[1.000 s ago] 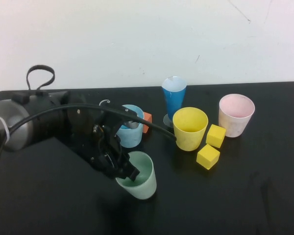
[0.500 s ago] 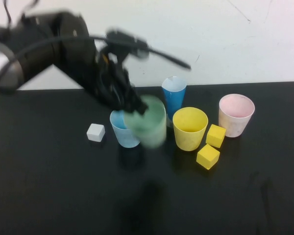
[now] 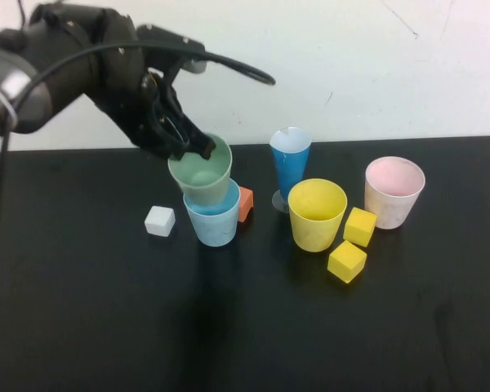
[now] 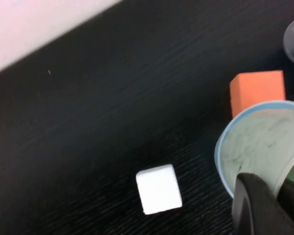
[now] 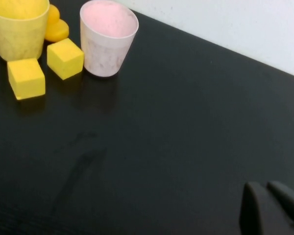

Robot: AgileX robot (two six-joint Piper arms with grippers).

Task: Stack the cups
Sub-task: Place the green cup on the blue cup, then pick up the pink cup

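Note:
My left gripper (image 3: 189, 149) is shut on the rim of the mint green cup (image 3: 201, 173), one finger inside and one outside. It holds the cup tilted, with its base just inside the mouth of the light blue cup (image 3: 213, 222). In the left wrist view the green cup's wall (image 4: 259, 147) sits within the blue rim (image 4: 219, 155), next to my gripper (image 4: 275, 190). The yellow cup (image 3: 317, 214) and the pale pink cup (image 3: 394, 192) stand upright to the right, and also show in the right wrist view (image 5: 19, 24) (image 5: 108, 36). My right gripper (image 5: 272, 205) is shut and empty, high over bare table.
A dark-blue cone glass (image 3: 290, 163) stands behind the yellow cup. An orange block (image 3: 245, 204) touches the blue cup's right side and a white block (image 3: 159, 220) lies to its left. Two yellow blocks (image 3: 359, 226) (image 3: 346, 261) lie between the yellow and pink cups.
My left gripper lifted the green cup off the front of the table, swung it up and back, and now holds it over the light blue cup's mouth.

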